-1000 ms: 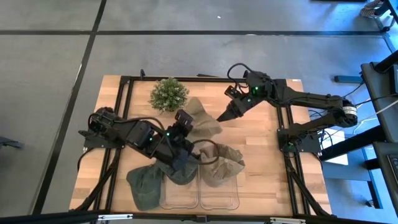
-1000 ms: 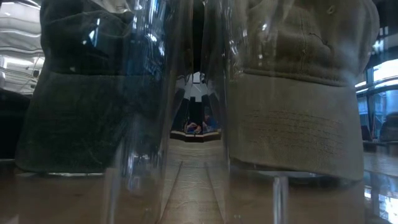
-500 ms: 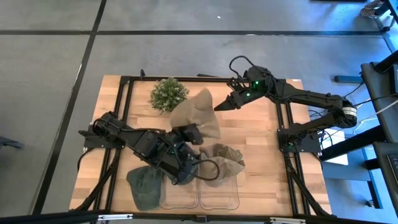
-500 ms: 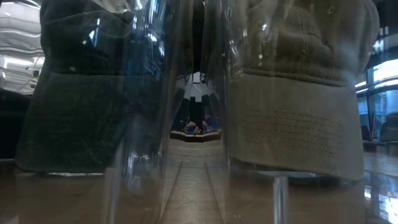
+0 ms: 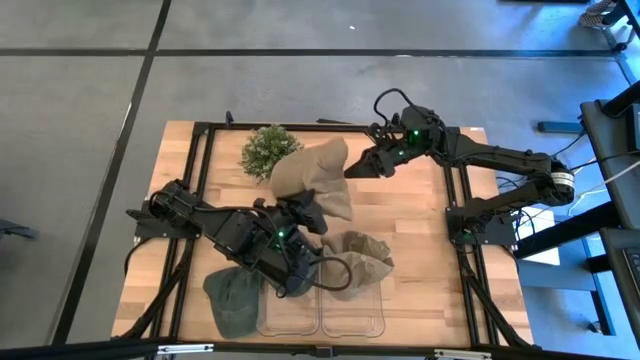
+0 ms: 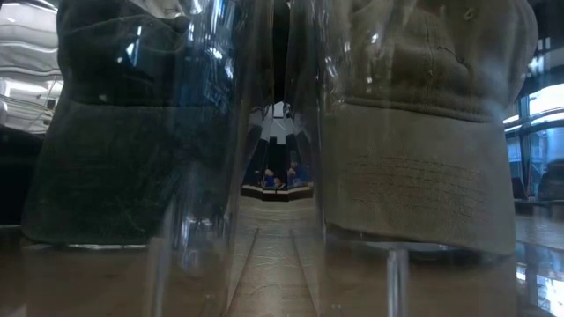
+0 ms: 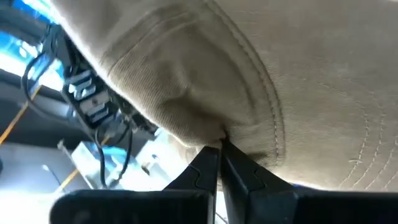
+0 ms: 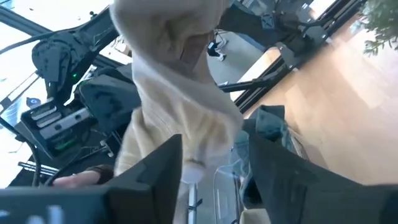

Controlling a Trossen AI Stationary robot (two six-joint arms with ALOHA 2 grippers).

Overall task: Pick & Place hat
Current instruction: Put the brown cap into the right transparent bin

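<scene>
A tan hat (image 5: 312, 178) is held up by my left gripper over the table's middle, beside the plant. My right gripper (image 5: 349, 171) is open at its right side and my left gripper (image 5: 305, 214) is shut on its near edge. The hat fills the left wrist view (image 7: 249, 74) and hangs in front of the right wrist camera (image 8: 180, 106). A second tan hat (image 5: 357, 261) lies partly over the clear bins. A dark green hat (image 5: 233, 300) lies at the near left. The low view shows both resting hats, green (image 6: 115, 158) and tan (image 6: 423, 158). My left gripper pinches the hat's stitched edge (image 7: 231, 138) between its two fingers (image 7: 205, 168), only a small bit of cloth showing between them; the hat spreads above the fingers. My right gripper is beside the hat's right side (image 8: 189, 152) without holding it, coming level from the table's right. That side is lifted clear of the table.
A small green plant (image 5: 272, 151) stands at the far side just left of the lifted hat. Two clear bins (image 5: 320, 315) sit at the near edge. Bare wood (image 5: 420, 240) lies to the right of the hats.
My right gripper rose and moved toward the far side, while my left gripper drew the tan hat up into a tent shape near the plant. My left arm rose, and its gripper shifted slightly toward the far side, staying at the hat's near edge.
</scene>
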